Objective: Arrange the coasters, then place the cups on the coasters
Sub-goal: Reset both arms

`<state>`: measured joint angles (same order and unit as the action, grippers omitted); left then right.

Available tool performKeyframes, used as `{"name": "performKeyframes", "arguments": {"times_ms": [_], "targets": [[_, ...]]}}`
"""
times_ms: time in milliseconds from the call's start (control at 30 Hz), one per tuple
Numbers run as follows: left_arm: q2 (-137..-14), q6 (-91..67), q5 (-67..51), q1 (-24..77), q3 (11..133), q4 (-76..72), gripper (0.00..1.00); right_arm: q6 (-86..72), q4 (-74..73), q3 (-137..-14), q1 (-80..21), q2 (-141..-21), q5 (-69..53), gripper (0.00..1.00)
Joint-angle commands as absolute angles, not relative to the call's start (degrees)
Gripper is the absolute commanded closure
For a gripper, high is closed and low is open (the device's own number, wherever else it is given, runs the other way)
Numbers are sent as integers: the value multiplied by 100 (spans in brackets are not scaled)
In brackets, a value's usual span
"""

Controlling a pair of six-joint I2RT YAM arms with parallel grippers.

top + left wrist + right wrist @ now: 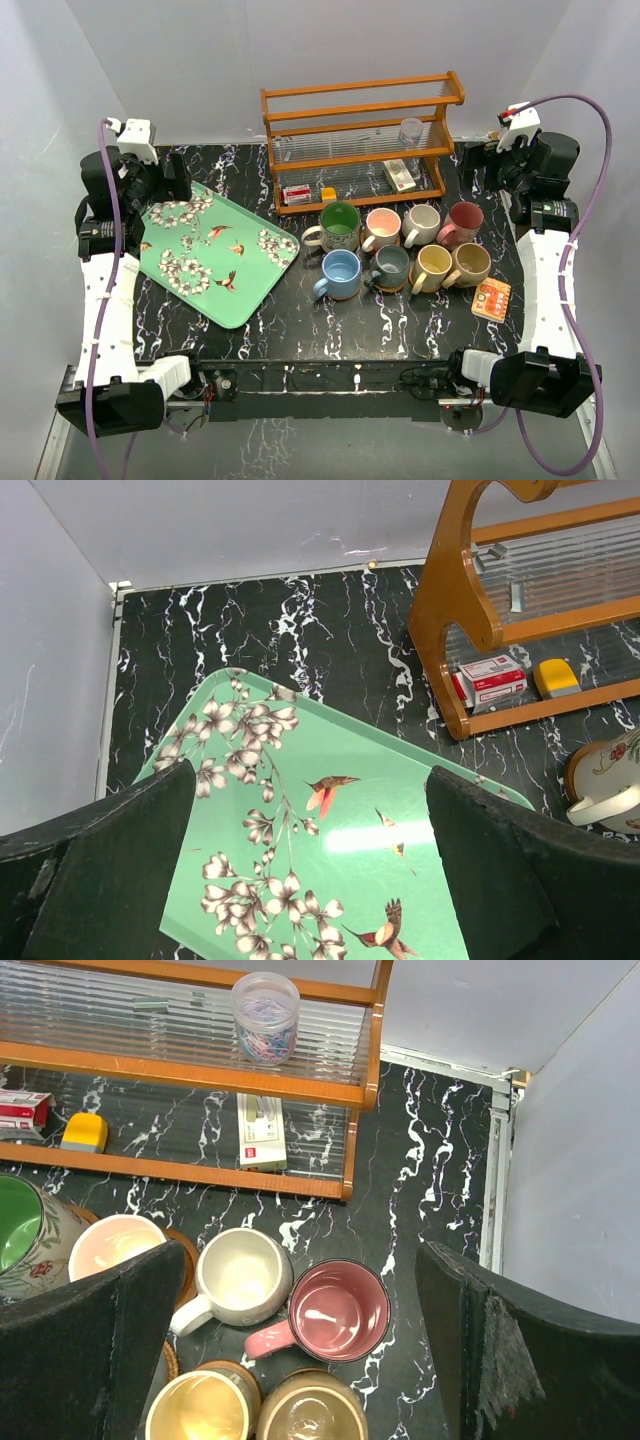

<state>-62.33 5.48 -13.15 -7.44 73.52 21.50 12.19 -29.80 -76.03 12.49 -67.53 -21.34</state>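
Several cups stand in two rows right of centre: green (340,225), pink (381,228), cream (421,224) and maroon (463,222) behind; blue (341,273), grey-teal (389,266), yellow (432,267) and tan (469,264) in front. Brown coaster edges show under some of them, such as beside the pink cup (186,1260) and under the yellow one (236,1370). My left gripper (172,178) (312,775) hangs open over the tray. Also open, my right gripper (482,165) (300,1270) hovers above the maroon cup (338,1310). Neither holds anything.
A green floral tray (215,255) (400,810) lies at the left. A wooden rack (360,140) at the back holds a clear jar (411,132) and small boxes. An orange square card (491,298) lies right of the tan cup. White walls enclose the table.
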Motion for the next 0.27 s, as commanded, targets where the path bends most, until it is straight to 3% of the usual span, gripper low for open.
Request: {"name": "performKeyframes", "arguments": {"times_ms": [0,233], "targets": [[-6136,596,-1433,-782,7545,2164,1,1327,-2843,-7630,1242,-6579,-2182,2],[-6139,688,-1388,-782,7556,2211,1,1327,-2839,-7615,1239,-6591,-2232,2]]}}
